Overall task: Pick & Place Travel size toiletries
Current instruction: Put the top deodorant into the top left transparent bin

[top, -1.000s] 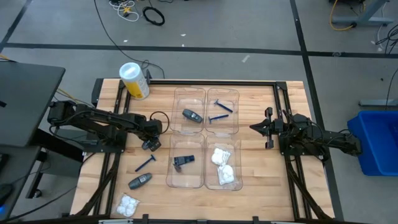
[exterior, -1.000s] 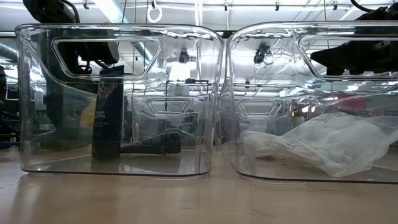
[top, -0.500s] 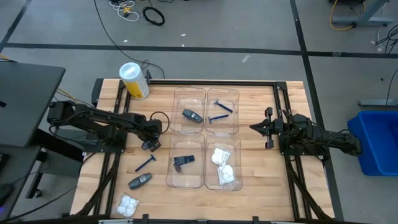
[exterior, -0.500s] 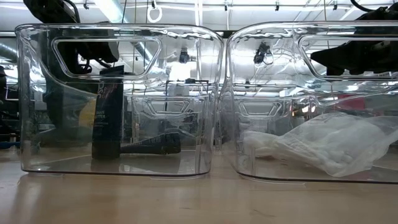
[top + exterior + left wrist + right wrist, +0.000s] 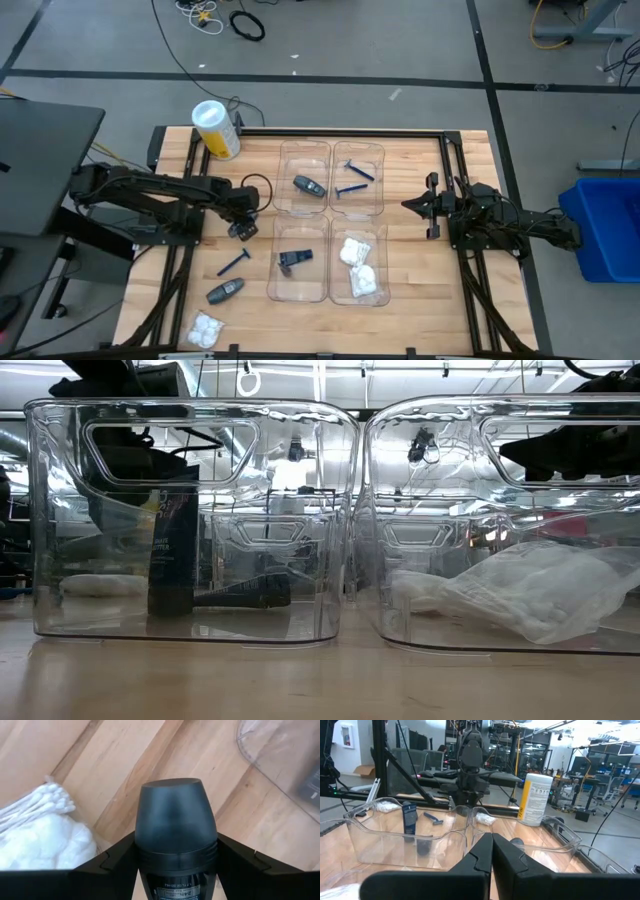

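**Dark tube in hand, three toiletries left on the bench**

The left end effector (image 5: 243, 230) hangs over the bench (image 5: 410, 290) just left of the clear trays (image 5: 330, 222), its fingers (image 5: 115, 857) clamped on a dark grey tube (image 5: 176, 827); the left wrist view shows the tube's rounded cap standing up between them. The right end effector (image 5: 408, 205) waits at the right of the trays, its fingers pressed together and empty.

Sorting looks a little past halfway. The four compartments already hold goods:
- far left: a dark oval tube (image 5: 309, 186)
- far right: two blue razors (image 5: 353, 180)
- near left: two dark tubes (image 5: 293, 258), one of which the low view shows upright
- near right: white crinkly packets (image 5: 359, 266)

Outside the trays, on the bench's left side, there lie:
- a third blue razor (image 5: 234, 263)
- another grey tube (image 5: 225, 291)
- a white packet of cotton goods (image 5: 205, 329) near the front edge

By my reckoning the carried tube belongs with its like in the far left compartment, and then the three loose items follow. The big yellow-and-white cylinder (image 5: 216, 129) at the back corner is no part of the job
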Controlling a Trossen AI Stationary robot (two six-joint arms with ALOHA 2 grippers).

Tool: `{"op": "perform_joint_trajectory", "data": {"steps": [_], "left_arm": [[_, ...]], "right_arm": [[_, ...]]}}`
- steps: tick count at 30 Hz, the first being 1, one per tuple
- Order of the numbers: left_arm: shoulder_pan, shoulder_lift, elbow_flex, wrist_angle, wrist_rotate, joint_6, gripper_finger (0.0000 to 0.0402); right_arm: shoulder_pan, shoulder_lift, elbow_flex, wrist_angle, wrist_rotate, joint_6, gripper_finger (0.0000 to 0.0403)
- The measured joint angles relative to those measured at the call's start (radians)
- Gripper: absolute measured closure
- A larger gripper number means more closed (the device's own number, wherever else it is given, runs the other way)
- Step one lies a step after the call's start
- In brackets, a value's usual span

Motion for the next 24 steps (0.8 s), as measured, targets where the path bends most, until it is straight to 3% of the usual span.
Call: {"op": "perform_joint_trajectory", "data": {"steps": [10,24], "left_arm": [[0.0,-0.084,0.001,-0.063,0.0,-0.007,0.0175],[0.0,-0.096,0.029,-0.092,0.003,0.009,0.0174]], "right_arm": [[0.0,0.0,0.0,0.0,0.0,0.0,0.0389],[0.0,0.0,0.0,0.0,0.0,0.0,0.0389]]}}
